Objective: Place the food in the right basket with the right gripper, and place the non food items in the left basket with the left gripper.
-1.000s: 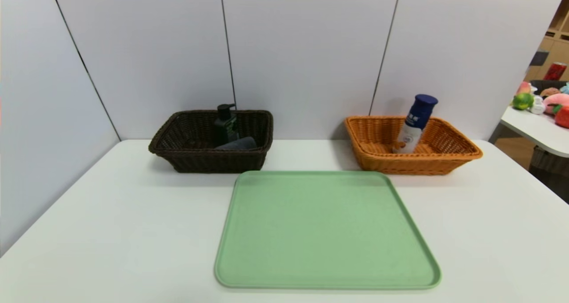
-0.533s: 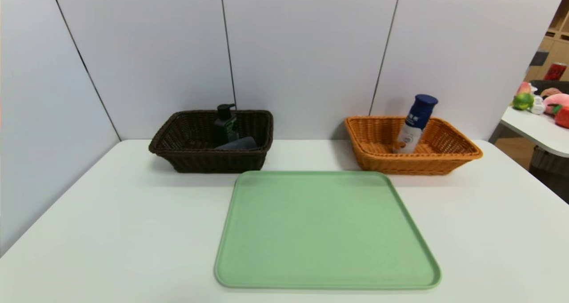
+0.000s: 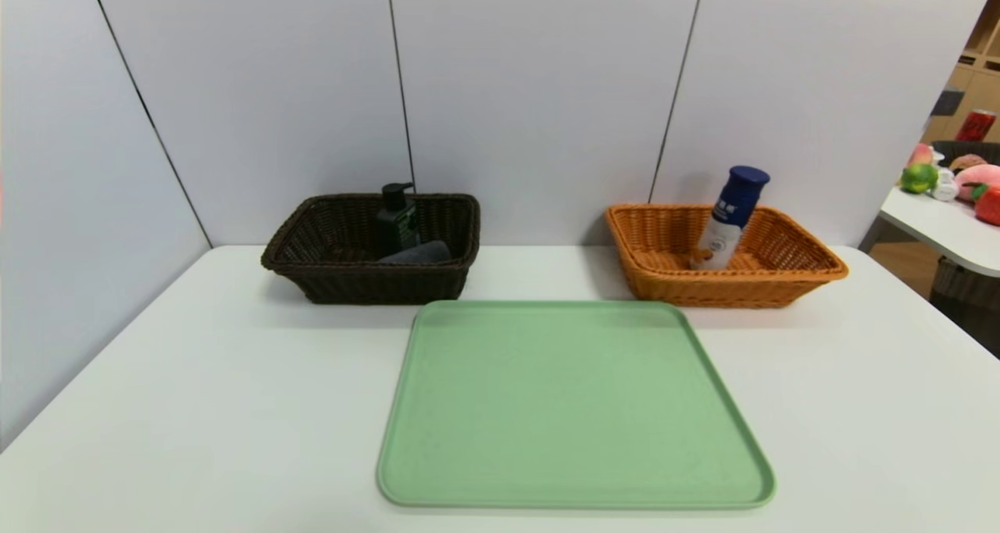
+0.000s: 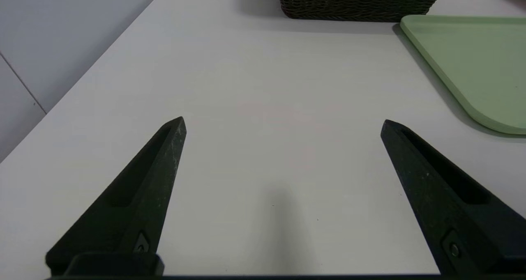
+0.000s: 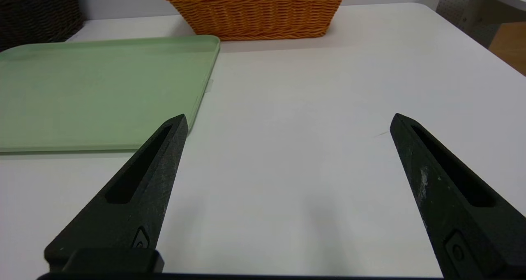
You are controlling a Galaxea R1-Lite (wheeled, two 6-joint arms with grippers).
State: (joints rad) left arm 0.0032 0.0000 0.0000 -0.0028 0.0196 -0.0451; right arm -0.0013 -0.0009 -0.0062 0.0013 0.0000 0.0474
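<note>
Already the green tray (image 3: 574,404) lies bare at the near middle of the white table (image 3: 195,408) in the head view, and the goods sit in the baskets at the table's far edge. The dark basket (image 3: 367,279), toward the far left corner, holds a dark pump bottle (image 3: 397,219) standing near its back wall, with a grey item (image 3: 418,253) lying beside it — what that is I cannot tell. The orange basket (image 3: 723,287), toward the far right corner, holds a white bottle with a blue cap (image 3: 728,216) leaning to the right. Judged from this, sorting looks finished. Neither arm shows here.

In the left wrist view, the left gripper (image 4: 283,124) hovers level over bare table near the left edge, fingers spread wide and holding nothing; the dark basket's wall and the tray's corner lie ahead.

In the right wrist view, the right gripper (image 5: 287,120) hovers likewise near the tray's right edge, fingers wide apart and empty, the orange basket beyond.

Should either bottle need moving, both look like stiff, smooth plastic, probably light and somewhat slippery — best pinched across the body below the cap or pump, not by the pump head.
</note>
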